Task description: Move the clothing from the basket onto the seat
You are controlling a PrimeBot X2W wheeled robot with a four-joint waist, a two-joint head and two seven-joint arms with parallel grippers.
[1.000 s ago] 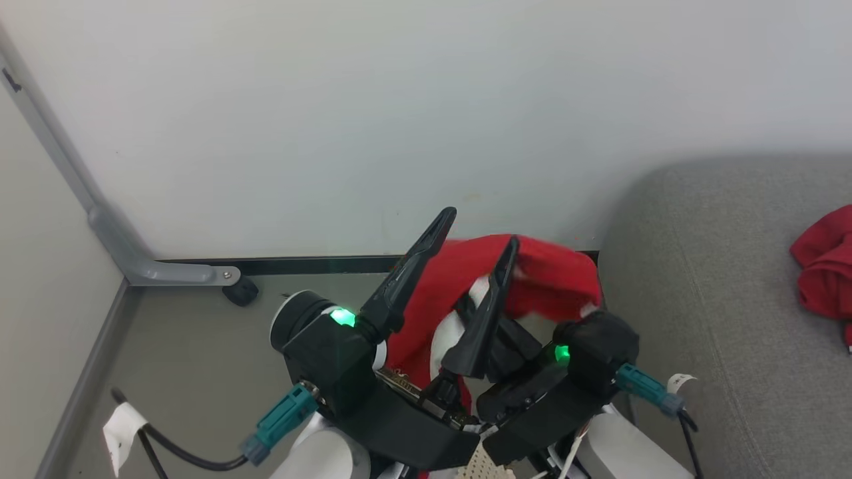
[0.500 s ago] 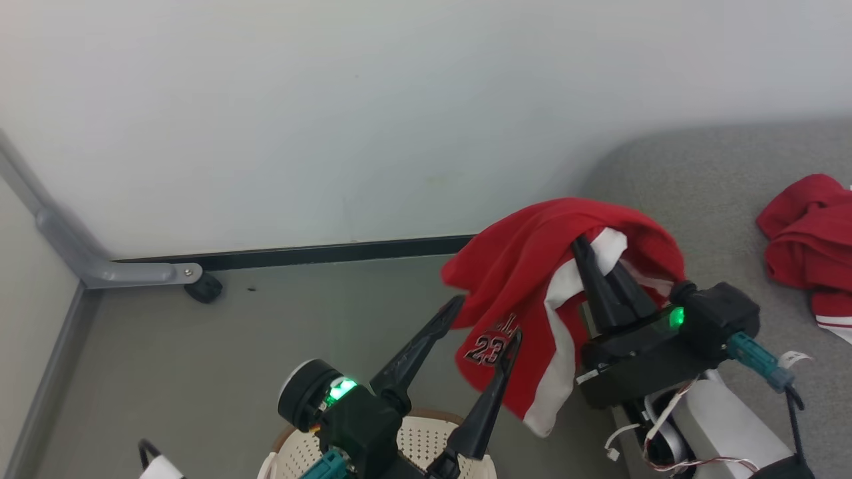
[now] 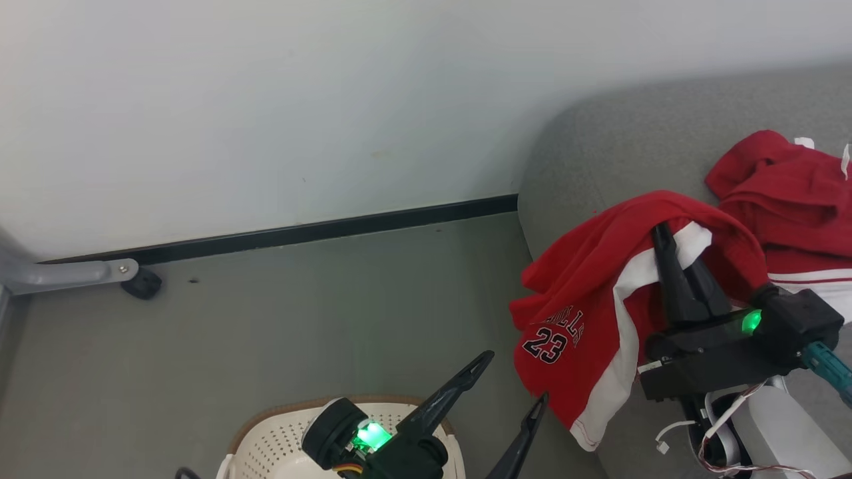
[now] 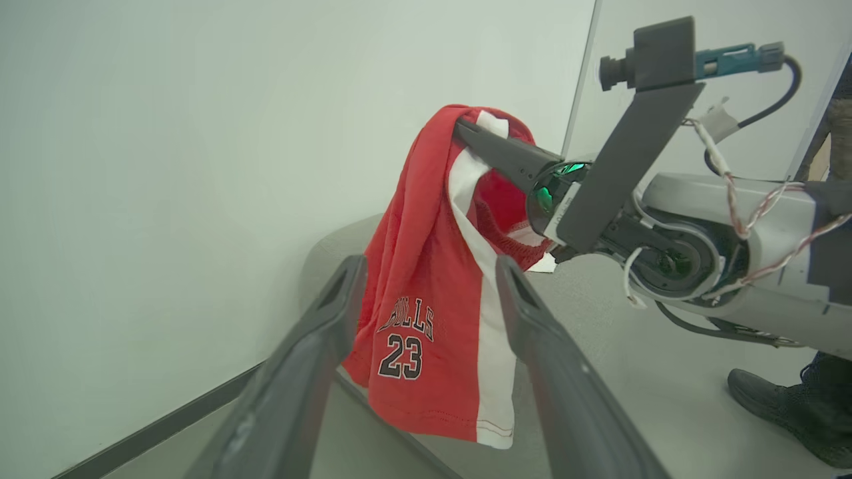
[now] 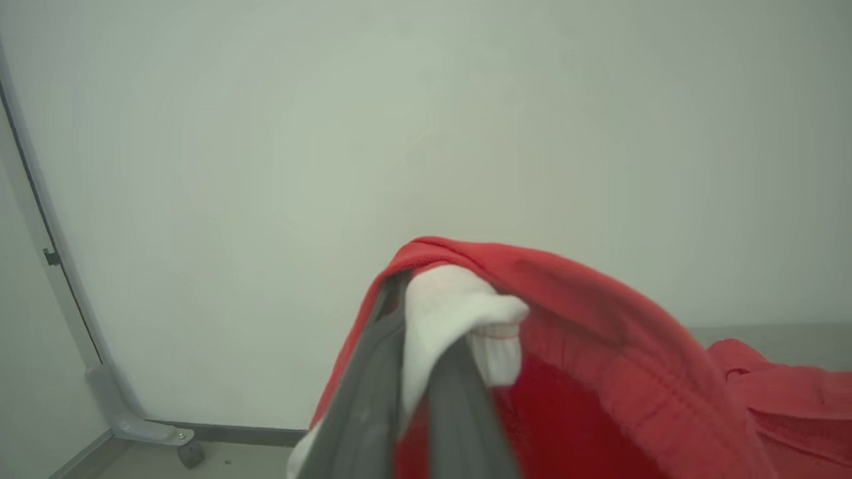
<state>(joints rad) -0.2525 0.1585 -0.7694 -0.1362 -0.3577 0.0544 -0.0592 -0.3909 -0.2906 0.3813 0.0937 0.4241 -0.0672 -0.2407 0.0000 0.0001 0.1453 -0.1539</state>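
Observation:
A red jersey [image 3: 586, 299] with dark "23" lettering and a white stripe hangs in the air from my right gripper [image 3: 665, 236], which is shut on its top fold. It is in front of the rounded corner of the grey seat [image 3: 599, 146]. In the right wrist view the fingers [image 5: 373, 372] pinch white and red cloth [image 5: 566, 286]. A second red garment [image 3: 785, 193] lies crumpled on the seat. My left gripper [image 3: 516, 377] stands open and holds nothing, just above the cream basket [image 3: 266, 439]. From the left wrist the jersey [image 4: 426, 253] hangs beyond that open gripper [image 4: 431, 263].
A pale wall with a black baseboard [image 3: 299, 231] runs behind. Grey floor [image 3: 299, 313] lies between the basket and the seat. A grey metal leg with a black caster [image 3: 143, 283] sits at the far left. A person's dark shoe [image 4: 779, 412] stands on the floor.
The head camera has swung right. My right gripper has carried the jersey from above the basket rightward to the seat's corner. The left gripper has stayed open near the basket.

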